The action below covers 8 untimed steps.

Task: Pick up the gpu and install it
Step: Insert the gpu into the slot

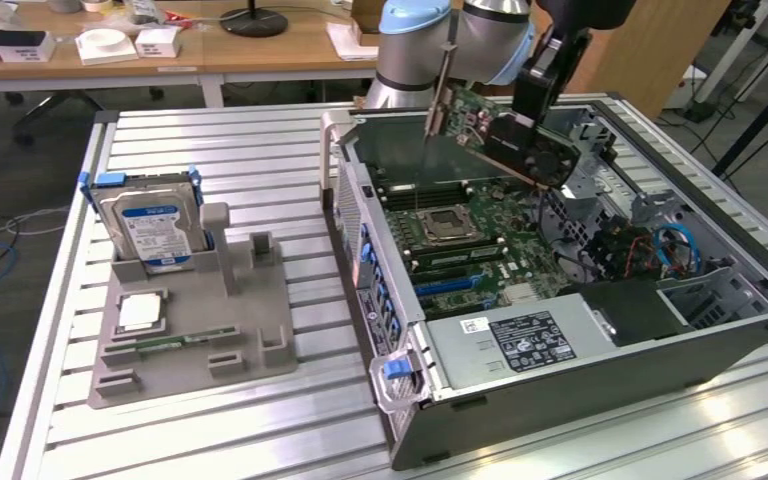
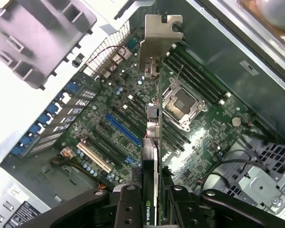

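The gpu [image 1: 502,138] hangs tilted in the air above the far end of the open computer case [image 1: 398,400], its green board and silver bracket pointing toward the exterior view's left. My gripper [image 1: 539,100] is shut on its upper edge. In the wrist view the gpu [image 2: 153,142] shows edge-on, with its silver bracket [image 2: 159,40] at the far end, clamped between my black fingers [image 2: 128,206]. Below it lies the motherboard [image 2: 109,102] with a blue expansion slot [image 2: 123,129]. The card is well above the board and touches no slot.
A grey fixture tray [image 1: 191,370] at the exterior view's left holds a silver hard drive [image 1: 155,225] standing upright, a processor chip [image 1: 140,312] and a memory stick [image 1: 171,342]. Inside the case are the processor socket [image 1: 444,227], a power supply [image 1: 518,340] and cables [image 1: 671,250].
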{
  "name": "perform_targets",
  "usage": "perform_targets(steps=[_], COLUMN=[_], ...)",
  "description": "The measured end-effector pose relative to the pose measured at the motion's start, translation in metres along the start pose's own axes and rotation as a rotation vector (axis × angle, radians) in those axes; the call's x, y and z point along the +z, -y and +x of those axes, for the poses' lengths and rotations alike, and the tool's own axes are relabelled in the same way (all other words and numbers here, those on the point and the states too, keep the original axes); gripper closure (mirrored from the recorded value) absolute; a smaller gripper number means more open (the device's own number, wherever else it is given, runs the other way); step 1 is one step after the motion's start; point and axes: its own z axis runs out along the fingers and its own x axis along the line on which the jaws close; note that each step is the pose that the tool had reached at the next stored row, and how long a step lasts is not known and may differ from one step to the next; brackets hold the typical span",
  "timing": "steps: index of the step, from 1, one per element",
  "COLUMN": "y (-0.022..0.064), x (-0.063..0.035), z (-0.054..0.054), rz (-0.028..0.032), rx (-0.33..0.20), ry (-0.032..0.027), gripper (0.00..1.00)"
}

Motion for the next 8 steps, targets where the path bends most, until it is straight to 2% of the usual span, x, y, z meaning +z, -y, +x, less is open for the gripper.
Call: perform_targets(steps=[8], y=[0.0001], x=[0.0001], z=[-0.0002], rz=[-0.0004], rx=[-0.074], ry=[-0.0031], gripper=[0.74])
